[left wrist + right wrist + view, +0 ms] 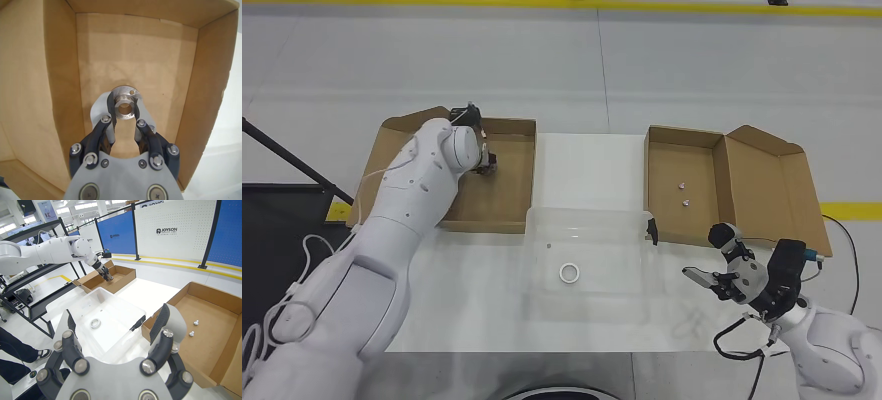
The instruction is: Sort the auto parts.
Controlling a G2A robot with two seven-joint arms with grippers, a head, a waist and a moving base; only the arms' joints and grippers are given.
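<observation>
Left jaws, clamped on a flanged metal hub (123,108), hold it low inside the left cardboard box (132,56), apparently for sorting there; right jaws hang apart near the clear bin (117,311), where a ring (95,323) lies.

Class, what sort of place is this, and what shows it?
Probably a factory-style robot test hall: blue and white perforated partition panels fence the bay, a yellow floor line marks it, and the left gripper holds a flanged metal bushing inside a brown cardboard box.
</observation>
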